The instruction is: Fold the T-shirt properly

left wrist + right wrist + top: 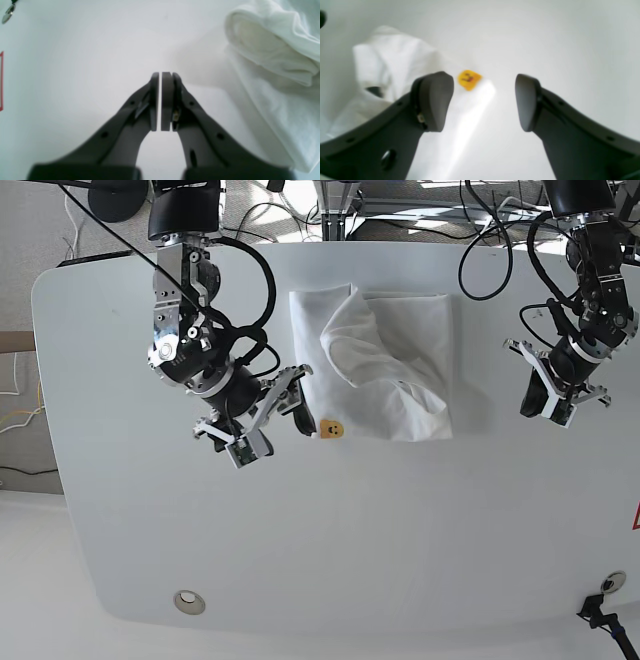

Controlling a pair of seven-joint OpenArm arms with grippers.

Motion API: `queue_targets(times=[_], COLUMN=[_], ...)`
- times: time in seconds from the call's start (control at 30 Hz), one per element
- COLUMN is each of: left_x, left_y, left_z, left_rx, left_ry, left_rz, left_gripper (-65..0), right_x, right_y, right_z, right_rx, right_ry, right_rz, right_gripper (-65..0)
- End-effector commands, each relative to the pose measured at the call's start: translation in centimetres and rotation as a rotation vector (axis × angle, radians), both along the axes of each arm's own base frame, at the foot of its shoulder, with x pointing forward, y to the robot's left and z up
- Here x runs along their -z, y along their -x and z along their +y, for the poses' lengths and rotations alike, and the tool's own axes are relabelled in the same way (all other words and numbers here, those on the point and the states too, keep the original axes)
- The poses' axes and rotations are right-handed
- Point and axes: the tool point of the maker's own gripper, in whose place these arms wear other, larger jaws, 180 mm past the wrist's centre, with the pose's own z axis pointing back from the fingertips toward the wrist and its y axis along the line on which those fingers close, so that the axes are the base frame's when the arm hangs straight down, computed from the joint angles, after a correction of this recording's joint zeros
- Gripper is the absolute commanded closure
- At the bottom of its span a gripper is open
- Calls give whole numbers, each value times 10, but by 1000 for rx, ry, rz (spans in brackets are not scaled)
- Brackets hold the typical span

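The white T-shirt (385, 370) lies partly folded and rumpled at the back middle of the white table (330, 540). A loose flap is bunched on top of it. Its small yellow bear mark (331, 426) shows at the near left corner, and the coloured print is hidden. My right gripper (297, 398) is open and empty at the shirt's left edge. In the right wrist view the right gripper (483, 100) hovers over the cloth, with the bear mark (469, 79) just beyond its left finger. My left gripper (533, 402) is shut and empty, held well above bare table right of the shirt. The left wrist view shows the left gripper (162, 75) with the shirt (275, 75) to its right.
A red mark (636, 520) sits at the table's right edge and also shows in the left wrist view (1, 80). A round grommet (185, 602) is at the front left. A small cable fitting (610, 583) is at the front right. Cables hang behind the table.
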Motion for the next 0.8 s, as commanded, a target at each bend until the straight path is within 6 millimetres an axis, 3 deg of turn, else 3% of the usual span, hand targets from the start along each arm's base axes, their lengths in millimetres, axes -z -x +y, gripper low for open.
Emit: queue_targets(times=[0.0, 0.13, 0.27, 0.3, 0.43, 0.47, 0.5, 0.77], left_x=[-12, -8, -9, -9, -9, -9, -9, -10], left_y=[-4, -2, -2, -2, -3, -3, -3, -2], left_z=[3, -1, -1, -1, -1, -1, -1, 2], left_rx=[3, 0, 0, 0, 0, 0, 0, -4], left_ry=[-4, 11, 10, 10, 10, 10, 10, 4], left_rz=[-41, -33, -36, -36, -37, -37, -37, -38], left_gripper=[0, 0, 0, 0, 0, 0, 0, 0], right_x=[-13, 3, 20, 22, 29, 30, 32, 29], right_y=[-11, 0, 19, 24, 34, 37, 40, 77], right_z=[-22, -44, -45, -41, -27, -22, -14, 90], right_rx=[31, 51, 52, 47, 49, 49, 42, -151], right_ry=[29, 89, 117, 95, 50, 34, 19, -80], right_rz=[-56, -22, 18, 24, 48, 57, 66, 121], right_gripper=[-406, -406, -378, -338, -77, -16, 0, 0])
